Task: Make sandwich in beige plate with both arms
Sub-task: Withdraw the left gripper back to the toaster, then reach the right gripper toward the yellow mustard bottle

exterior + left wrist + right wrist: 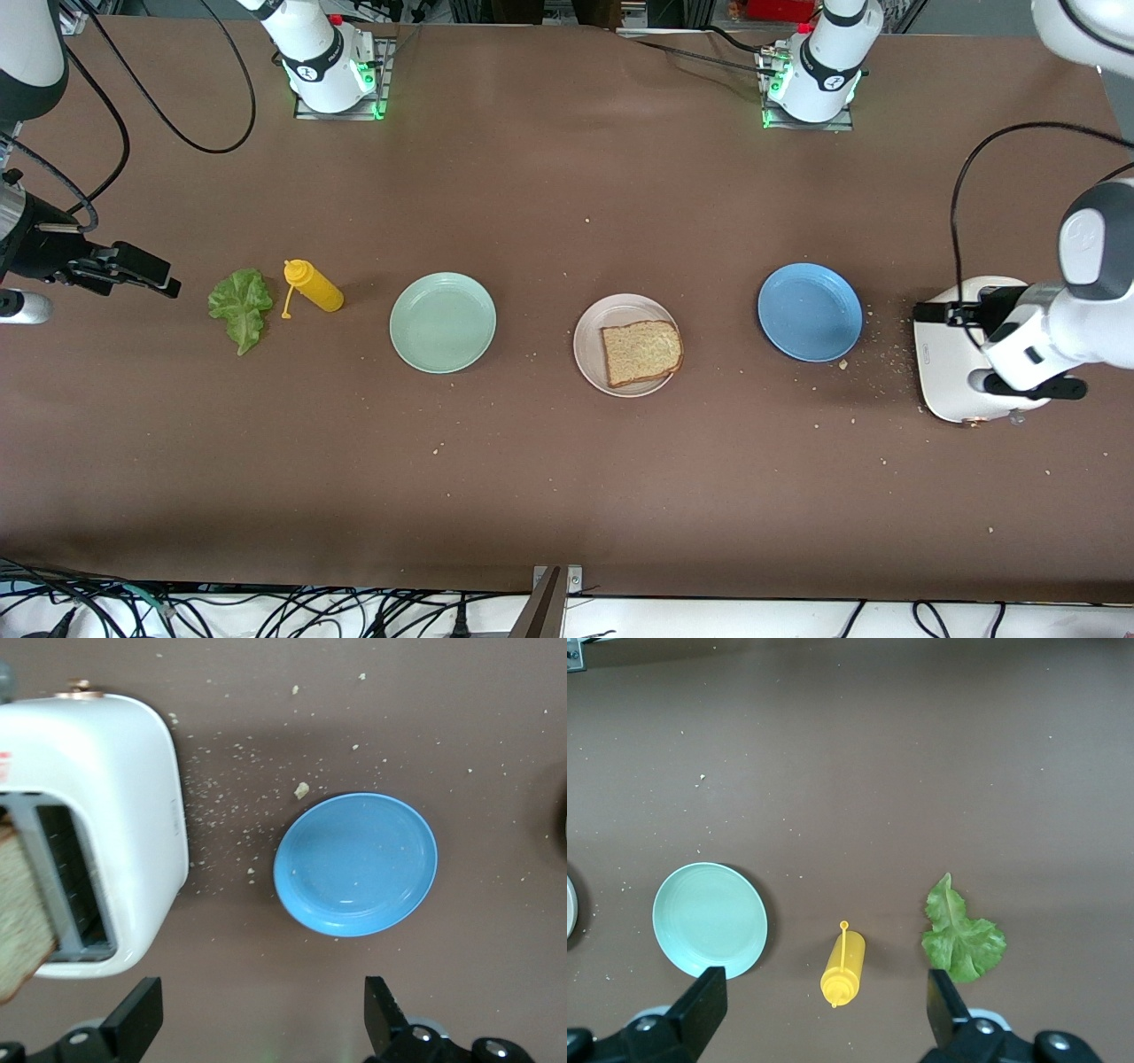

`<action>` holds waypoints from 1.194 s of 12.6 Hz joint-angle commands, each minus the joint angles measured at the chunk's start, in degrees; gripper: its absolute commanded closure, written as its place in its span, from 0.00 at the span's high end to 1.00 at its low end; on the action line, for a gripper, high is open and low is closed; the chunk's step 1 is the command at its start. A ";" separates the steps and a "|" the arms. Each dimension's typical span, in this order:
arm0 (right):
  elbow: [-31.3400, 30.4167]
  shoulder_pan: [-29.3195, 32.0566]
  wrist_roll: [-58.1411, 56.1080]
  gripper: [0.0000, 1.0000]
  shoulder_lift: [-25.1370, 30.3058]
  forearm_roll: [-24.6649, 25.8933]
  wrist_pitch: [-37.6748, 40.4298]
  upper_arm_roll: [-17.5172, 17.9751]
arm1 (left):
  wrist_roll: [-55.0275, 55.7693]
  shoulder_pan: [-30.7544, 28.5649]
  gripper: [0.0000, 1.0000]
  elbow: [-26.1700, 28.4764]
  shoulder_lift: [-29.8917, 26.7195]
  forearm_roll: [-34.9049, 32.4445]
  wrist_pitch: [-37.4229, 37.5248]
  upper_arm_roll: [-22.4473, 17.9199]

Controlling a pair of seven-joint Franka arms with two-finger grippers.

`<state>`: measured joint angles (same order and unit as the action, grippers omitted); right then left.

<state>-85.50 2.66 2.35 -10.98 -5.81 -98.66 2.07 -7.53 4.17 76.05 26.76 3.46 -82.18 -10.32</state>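
Both open end effectors, left [257, 1014] and right [819, 1010], hang well apart from beige plate [587, 354].

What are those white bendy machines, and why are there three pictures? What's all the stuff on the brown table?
They are two robot arms with pincer hands called grippers. The big picture looks down from across the table. The other two come from cameras on each arm's wrist.

In a row on the table lie a lettuce leaf, a yellow squeeze bottle, a mint-green plate, a beige plate with one bread slice on it, a blue plate and a white toaster. Another bread slice sticks out of the toaster.

The right gripper hangs open near the lettuce and bottle. The left gripper hangs open by the toaster. Neither holds anything.
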 commanded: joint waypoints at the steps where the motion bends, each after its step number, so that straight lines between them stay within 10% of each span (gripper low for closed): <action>1: -0.89 -0.11 0.20 1.00 -0.71 -1.22 -2.22 0.22 | 0.58 -0.22 1.00 0.59 -2.76 -2.41 2.80 -0.57; 6: -2.56 -0.02 -8.02 1.00 -3.43 -7.44 -4.69 0.31 | 0.85 -0.22 1.00 -1.95 -3.98 -2.06 5.80 -0.66; 15: -14.15 0.51 -69.78 1.00 -3.44 -27.13 -3.21 -10.84 | 0.58 0.66 1.00 -4.50 -3.55 -2.41 5.27 -0.57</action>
<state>-95.65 3.07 -56.05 -15.73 -29.15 -102.51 -6.71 -7.26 4.66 72.44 23.20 2.76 -77.54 -11.06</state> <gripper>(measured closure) 0.000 0.000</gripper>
